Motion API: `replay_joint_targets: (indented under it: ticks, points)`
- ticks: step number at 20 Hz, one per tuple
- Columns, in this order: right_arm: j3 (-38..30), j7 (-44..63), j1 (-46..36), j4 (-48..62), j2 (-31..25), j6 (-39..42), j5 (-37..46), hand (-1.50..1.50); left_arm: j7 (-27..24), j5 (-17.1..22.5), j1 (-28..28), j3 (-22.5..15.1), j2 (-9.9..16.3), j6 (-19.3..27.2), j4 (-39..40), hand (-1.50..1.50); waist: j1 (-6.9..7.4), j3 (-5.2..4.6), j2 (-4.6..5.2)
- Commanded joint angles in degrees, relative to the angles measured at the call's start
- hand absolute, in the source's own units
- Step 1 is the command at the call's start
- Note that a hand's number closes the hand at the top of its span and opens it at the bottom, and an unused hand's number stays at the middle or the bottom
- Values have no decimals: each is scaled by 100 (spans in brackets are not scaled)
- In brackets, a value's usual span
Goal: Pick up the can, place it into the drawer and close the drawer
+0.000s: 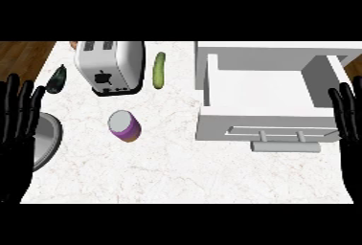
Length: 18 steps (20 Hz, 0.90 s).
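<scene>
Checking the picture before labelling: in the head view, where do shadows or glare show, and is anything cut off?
Head view: even light; no shadow under the drawer handle; bright sheen on the toaster; the can reads clearly; the left hand and right hand are cropped at the edges.

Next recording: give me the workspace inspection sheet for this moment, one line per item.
Surface: white marbled counter.
Job's things: purple can stands upright left of centre, apart from both hands; white drawer is pulled open, nothing seen inside it, handle toward the robot.
Clutter: toaster, cucumber, dark eggplant, grey round dish at the left edge.
Hands: left hand open, at the left edge; right hand open, at the right edge; neither holds anything.
Cables: nothing seen.
Surroundings: wooden floor beyond the counter.
</scene>
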Motion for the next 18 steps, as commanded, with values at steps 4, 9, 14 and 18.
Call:
replay_joint_targets:
  ticks: [4,9,14,18]
  points:
    - [-113,147,37,-98,152,108,-294,-150,-1,190,-146,183,-57,-106,267,-150,-80,14,-132]
    - [-143,1397,201,-3,214,-287,-215,-150,1212,-164,455,98,-607,745,720,-150,-104,9,-114]
    - [-181,1139,320,316,321,-318,-105,-150,2063,-359,447,-56,-592,937,11,-150,-70,16,-134]
    - [-555,1631,-20,209,74,-219,-360,-150,2316,-153,350,185,-444,844,-197,-150,-65,14,-132]
